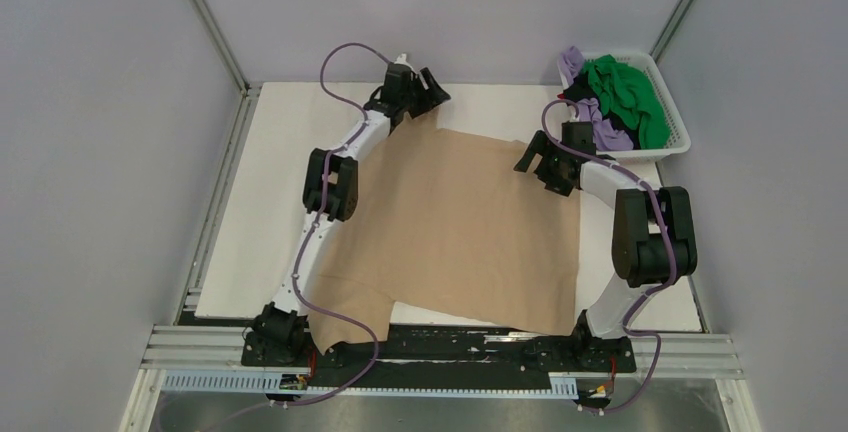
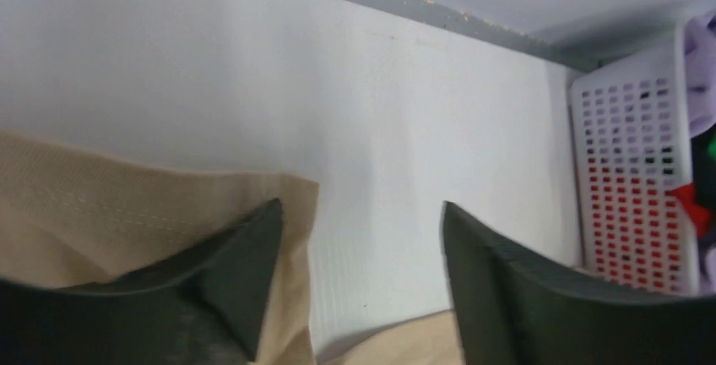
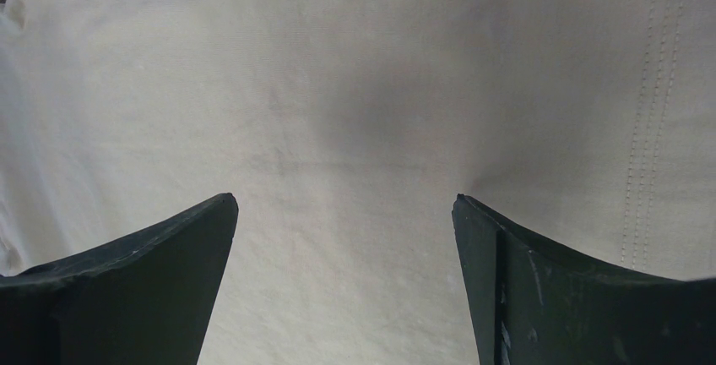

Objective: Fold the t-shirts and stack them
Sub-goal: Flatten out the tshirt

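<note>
Looking from the near side, you see the tan t-shirt spread flat on the worktop, its near edge reaching the worktop's near edge. Your right end effector hangs over the shirt's far right part, jaws spread wide, gripping nothing. Farther back, your left end effector sits at the shirt's far left corner, jaws apart with bare worktop between them. At the far right, the white basket holds a green t-shirt and a lilac t-shirt.

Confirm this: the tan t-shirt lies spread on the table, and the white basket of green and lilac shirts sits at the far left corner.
Wrong corner: the top external view shows the white basket at the far right. The tan t-shirt does lie spread on the table.
</note>
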Controlling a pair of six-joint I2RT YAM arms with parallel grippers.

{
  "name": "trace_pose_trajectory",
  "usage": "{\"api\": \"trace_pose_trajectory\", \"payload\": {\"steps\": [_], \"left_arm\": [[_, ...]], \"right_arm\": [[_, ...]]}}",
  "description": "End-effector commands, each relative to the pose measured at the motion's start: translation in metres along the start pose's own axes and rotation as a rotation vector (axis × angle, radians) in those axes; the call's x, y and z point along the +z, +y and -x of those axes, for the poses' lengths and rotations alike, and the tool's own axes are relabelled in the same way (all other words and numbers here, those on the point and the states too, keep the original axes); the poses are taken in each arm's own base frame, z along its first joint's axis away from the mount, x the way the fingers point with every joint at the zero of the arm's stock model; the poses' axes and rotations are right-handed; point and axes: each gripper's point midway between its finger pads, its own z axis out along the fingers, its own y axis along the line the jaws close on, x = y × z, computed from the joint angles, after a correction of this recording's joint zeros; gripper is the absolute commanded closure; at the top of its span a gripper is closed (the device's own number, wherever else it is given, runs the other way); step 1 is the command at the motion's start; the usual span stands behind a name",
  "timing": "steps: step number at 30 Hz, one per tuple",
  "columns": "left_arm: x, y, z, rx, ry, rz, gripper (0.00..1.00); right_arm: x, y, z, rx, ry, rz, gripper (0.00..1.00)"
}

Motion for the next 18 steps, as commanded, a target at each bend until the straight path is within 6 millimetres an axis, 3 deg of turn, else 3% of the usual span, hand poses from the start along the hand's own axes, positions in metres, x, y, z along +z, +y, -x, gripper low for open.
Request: {"api": "trace_pose_trajectory", "payload": {"steps": [1, 2, 3, 4, 5, 6, 7, 8, 9, 10, 11, 12, 13, 14, 15, 16, 17, 18], "left_arm": [[-0.010, -0.075, 0.034, 0.150, -0.110, -0.180, 0.15], [-0.014, -0.081, 0.037, 0.186, -0.116, -0.197, 0.04], [-0.024, -0.095, 0.047, 0.209, -0.133, -0.214, 0.02], [-0.027, -0.095, 0.046, 0.243, -0.129, -0.208, 0.01], [-0.041, -0.111, 0.059, 0.270, -0.149, -0.225, 0.00], [-0.044, -0.107, 0.054, 0.298, -0.133, -0.212, 0.00], [-0.061, -0.123, 0.066, 0.316, -0.149, -0.223, 0.00], [-0.063, -0.116, 0.059, 0.340, -0.123, -0.204, 0.00], [-0.081, -0.129, 0.067, 0.355, -0.128, -0.206, 0.00], [-0.082, -0.116, 0.058, 0.366, -0.095, -0.166, 0.00], [-0.096, -0.110, 0.054, 0.381, -0.069, -0.124, 0.00], [-0.116, -0.120, 0.062, 0.394, -0.080, -0.117, 0.00], [-0.119, -0.094, 0.046, 0.397, -0.026, -0.038, 0.00], [-0.138, -0.101, 0.053, 0.406, -0.040, -0.022, 0.00], [-0.141, -0.069, 0.031, 0.399, 0.020, 0.067, 0.00], [-0.159, -0.074, 0.036, 0.404, 0.009, 0.082, 0.00], [-0.164, -0.048, 0.015, 0.402, 0.068, 0.142, 0.00], [-0.176, -0.044, 0.011, 0.406, 0.080, 0.155, 0.00]], "right_arm": [[-0.010, 0.013, 0.022, -0.026, -0.067, 0.030, 0.01], [-0.011, 0.013, 0.021, -0.026, -0.066, 0.035, 0.01], [-0.013, 0.014, 0.021, -0.026, -0.068, 0.038, 0.01], [-0.014, 0.015, 0.022, -0.024, -0.072, 0.040, 0.01], [-0.016, 0.016, 0.022, -0.023, -0.075, 0.043, 0.01], [-0.017, 0.016, 0.023, -0.022, -0.077, 0.046, 0.00], [-0.019, 0.018, 0.024, -0.021, -0.083, 0.048, 0.00], [-0.021, 0.019, 0.025, -0.022, -0.085, 0.053, 0.00], [-0.023, 0.021, 0.026, -0.021, -0.087, 0.056, 0.00], [-0.025, 0.021, 0.027, -0.021, -0.091, 0.058, 0.00], [-0.026, 0.022, 0.027, -0.021, -0.091, 0.058, 0.00], [-0.028, 0.021, 0.027, -0.021, -0.092, 0.056, 0.00], [-0.029, 0.019, 0.025, -0.021, -0.090, 0.050, 0.00], [-0.029, 0.017, 0.023, -0.019, -0.084, 0.040, 0.00], [-0.029, 0.015, 0.021, -0.020, -0.077, 0.032, 0.00], [-0.030, 0.013, 0.017, -0.022, -0.066, 0.027, 0.00], [-0.030, 0.012, 0.013, -0.028, -0.055, 0.028, 0.00], [-0.030, 0.010, 0.009, -0.033, -0.045, 0.023, 0.00]]}}
